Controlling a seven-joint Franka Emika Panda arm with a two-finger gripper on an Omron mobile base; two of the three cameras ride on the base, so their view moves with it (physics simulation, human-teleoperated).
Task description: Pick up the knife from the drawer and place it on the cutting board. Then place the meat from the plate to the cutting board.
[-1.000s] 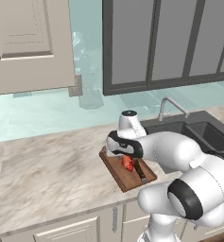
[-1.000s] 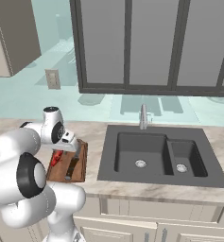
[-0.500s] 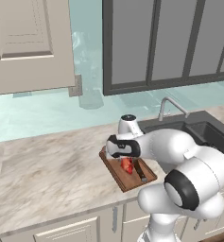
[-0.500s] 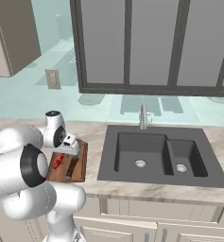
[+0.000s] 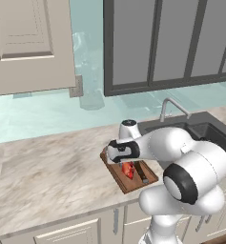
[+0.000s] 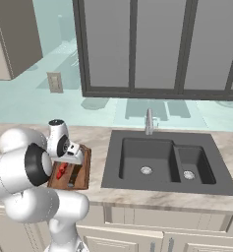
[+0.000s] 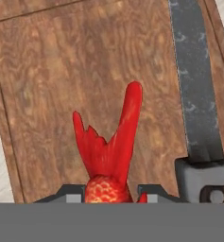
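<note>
On the rectangular reddish-brown wooden cutting board with its darker raised rim sits the small bright red meat piece, an irregular forked shape with one long prong and a shorter jagged one, speckled lighter at its near end. The two-finger gripper is closed on that near end, its dark tips flanking the meat just above the board. Beside the meat, apart from it, lies the small kitchen knife, its grey mottled blade running along the board's edge to a dark handle. From the left base view the board rests on the marbled beige countertop beside the dark double sink. Compared with a second ago, the white wrist has dropped slightly toward the board; the meat has moved down with it, and the knife keeps its place. No writing or labels are legible.
</note>
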